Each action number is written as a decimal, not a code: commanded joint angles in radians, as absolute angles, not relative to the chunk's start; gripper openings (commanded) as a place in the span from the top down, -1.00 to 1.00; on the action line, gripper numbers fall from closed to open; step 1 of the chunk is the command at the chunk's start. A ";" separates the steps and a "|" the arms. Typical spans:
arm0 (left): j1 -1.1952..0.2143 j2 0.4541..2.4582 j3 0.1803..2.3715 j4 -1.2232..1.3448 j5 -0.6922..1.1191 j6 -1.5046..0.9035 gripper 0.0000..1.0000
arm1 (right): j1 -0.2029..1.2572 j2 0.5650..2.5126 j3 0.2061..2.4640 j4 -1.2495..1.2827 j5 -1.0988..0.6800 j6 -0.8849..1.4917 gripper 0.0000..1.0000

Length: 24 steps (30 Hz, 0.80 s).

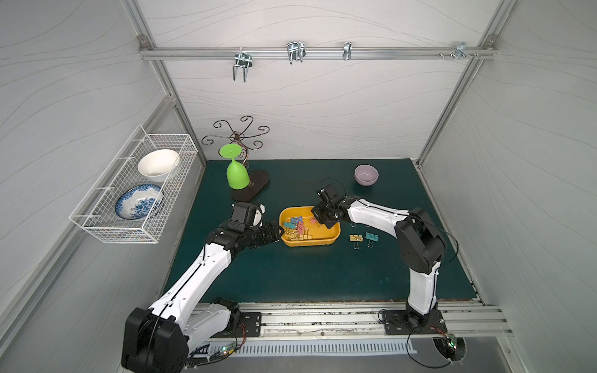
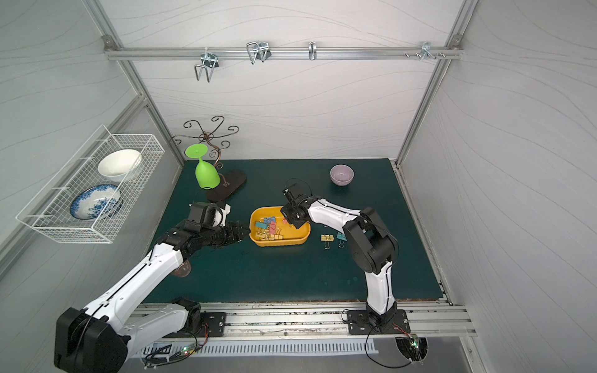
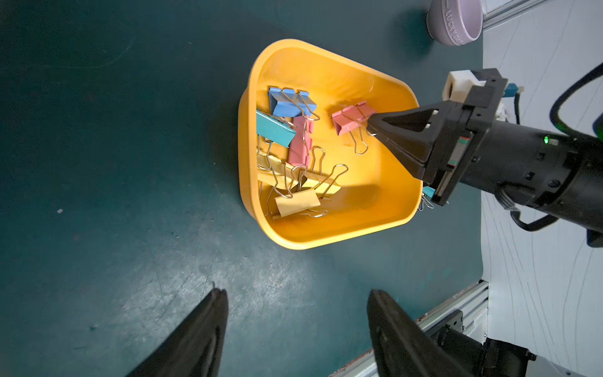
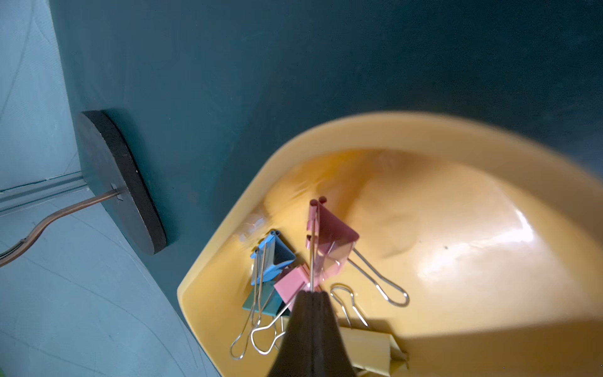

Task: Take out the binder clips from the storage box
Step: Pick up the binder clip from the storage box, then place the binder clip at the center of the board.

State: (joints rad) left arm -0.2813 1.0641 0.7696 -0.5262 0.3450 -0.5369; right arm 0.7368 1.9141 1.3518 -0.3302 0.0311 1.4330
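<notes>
pink clip (image 3: 346, 122) gripped, pile (image 3: 297, 148) beside, bowl (image 1: 366, 174) behind

Top views: stereo pair high above the storage box (image 1: 310, 243), angled down, covering the whole tabletop (image 1: 290, 274). Wrist views: close, facing it from opposite ends. All four share it.

Storage box (image 1: 319, 242) sitting mid-bench (image 1: 290, 274), clips lying in it and beside it.

In both top views the binder clips (image 1: 295, 229) are piling up in the box's left half. A lone clip (image 3: 347, 122) is lying apart toward the middle, and the right pincer (image 3: 370, 125) is clamping its wire handle. Several loose clips (image 1: 356, 238) are lying on the bench just right of the box. The left pincer (image 1: 281, 231) is hovering, spread, just left of the box. A bowl (image 1: 366, 174) is sitting toward the upper right, a goblet stand (image 1: 250, 190) toward the upper left, and a wire basket (image 1: 135, 190) is hanging at the frame's left.
</notes>
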 commanded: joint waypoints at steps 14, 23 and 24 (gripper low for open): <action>-0.390 1.007 0.801 -0.402 0.233 -0.687 -0.72 | 0.667 1.340 1.058 -0.404 0.219 1.166 1.00; -0.665 1.279 0.981 -0.321 0.174 -0.670 -0.91 | 0.281 1.009 0.798 -0.437 -0.074 1.083 1.00; -0.701 1.323 1.018 -0.324 0.164 -0.665 -0.97 | 0.225 0.992 0.776 -0.439 -0.113 1.067 1.00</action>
State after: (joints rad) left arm -0.6304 1.2514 0.9192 -0.3805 0.2104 -0.6861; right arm 0.3168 1.0363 0.8211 -0.3946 0.0227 1.1240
